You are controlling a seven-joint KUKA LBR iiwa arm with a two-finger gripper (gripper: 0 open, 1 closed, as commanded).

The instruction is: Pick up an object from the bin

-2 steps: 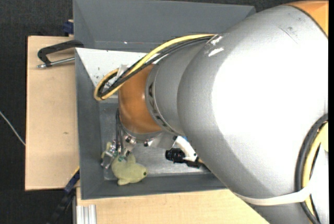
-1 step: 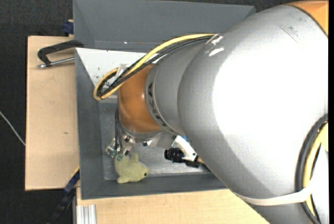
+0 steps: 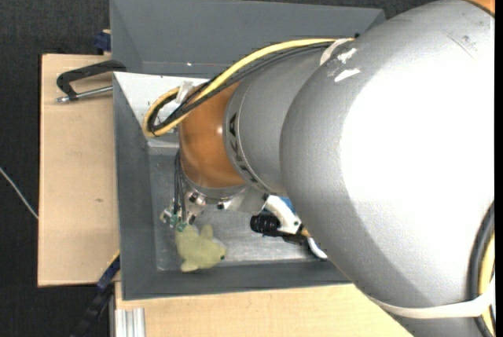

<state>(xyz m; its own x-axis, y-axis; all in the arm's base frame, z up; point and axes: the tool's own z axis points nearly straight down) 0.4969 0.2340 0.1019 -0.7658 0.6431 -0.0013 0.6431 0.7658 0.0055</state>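
My gripper [image 3: 181,214] reaches down from under the arm's orange cover to the bin's floor at the lower left. Just below and to the right of its tip lies a pale yellow-green soft lump [image 3: 200,249], close to the tip or touching it; I cannot tell which. Further right lies a small tool-like thing [image 3: 277,223] with a black end and white, blue and orange parts, partly hidden under the arm.
The large grey arm and its orange cover with yellow and black cables hide the middle and right of the bin. The bin's left and front walls stand close to the gripper. A white flat piece shows at the bin's upper left.
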